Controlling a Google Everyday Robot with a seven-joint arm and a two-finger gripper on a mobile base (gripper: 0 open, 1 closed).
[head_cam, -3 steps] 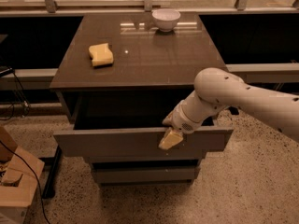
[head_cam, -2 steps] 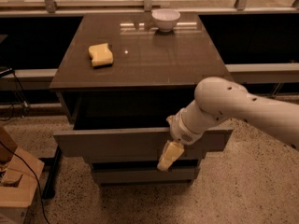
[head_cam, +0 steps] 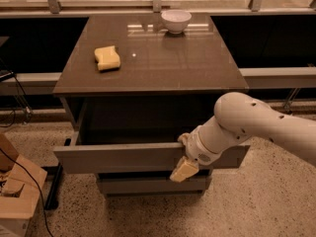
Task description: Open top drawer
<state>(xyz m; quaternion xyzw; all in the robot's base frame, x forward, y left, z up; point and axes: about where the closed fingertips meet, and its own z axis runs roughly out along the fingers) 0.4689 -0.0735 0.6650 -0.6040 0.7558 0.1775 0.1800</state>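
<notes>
The top drawer (head_cam: 118,158) is a wide flat grey-brown panel under the cabinet top. It stands pulled out toward me, with a dark gap behind its upper edge. A narrower drawer (head_cam: 148,185) sits below it, pushed further in. My gripper (head_cam: 183,167) hangs in front of the top drawer's front panel, right of its middle, its pale tan fingers pointing down and left. The white arm reaches in from the right.
A yellow sponge (head_cam: 107,58) lies on the brown cabinet top (head_cam: 163,63) at the left. A white bowl (head_cam: 176,20) stands at the back edge. A cardboard box (head_cam: 15,191) and cables are on the speckled floor at the left.
The gripper has moved toward me at about the same height. The drawer stays pulled out.
</notes>
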